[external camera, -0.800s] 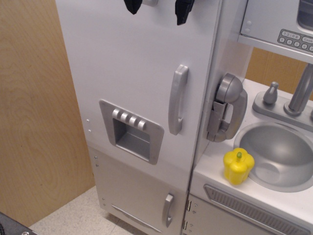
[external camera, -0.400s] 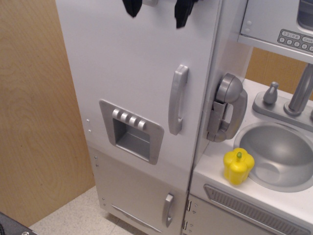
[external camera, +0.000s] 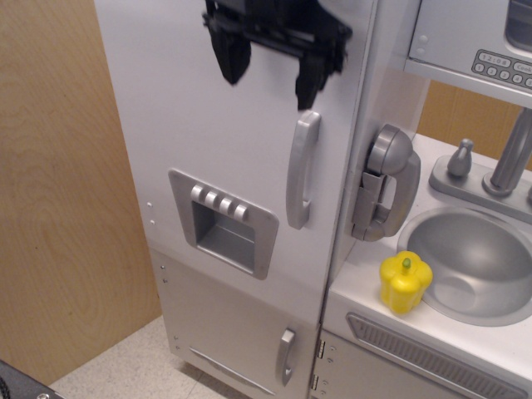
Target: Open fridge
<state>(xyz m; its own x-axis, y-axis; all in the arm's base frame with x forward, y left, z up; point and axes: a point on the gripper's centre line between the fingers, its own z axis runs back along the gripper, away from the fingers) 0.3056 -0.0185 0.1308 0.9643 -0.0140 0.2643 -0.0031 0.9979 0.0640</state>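
1. Your gripper [external camera: 271, 68] hangs in front of the upper part of the fridge [external camera: 224, 133], black against the white door. Its two fingers point downward and stand spread, with bare door panel showing between them.
2. The right-hand finger [external camera: 311, 83] ends just above the top of the vertical silver handle [external camera: 302, 169] — whether it touches the handle you cannot tell from this angle. The left-hand finger sits over plain door, well to the left of the handle.
3. The fridge fills the middle of the view, tall and white, and its large door lies flush with the cabinet — shut. Below and left of the handle is the grey ice-dispenser panel [external camera: 223, 221], with a row of small silver tabs over a recessed tray.
4. Under the large door sits the lower door [external camera: 237, 328] with a short silver handle [external camera: 286, 356], also closed.
5. To the right of the fridge, a grey toy phone [external camera: 386, 182] hangs on the side wall, beside the countertop.
6. Further right, a yellow toy pepper [external camera: 405, 282] stands upright on the counter, at the rim of the silver sink [external camera: 482, 266]. A grey faucet [external camera: 509, 156] rises behind the basin.
7. At the top right you see the microwave [external camera: 478, 37] with its grey buttons; a wooden panel [external camera: 58, 208] borders the fridge on the left.
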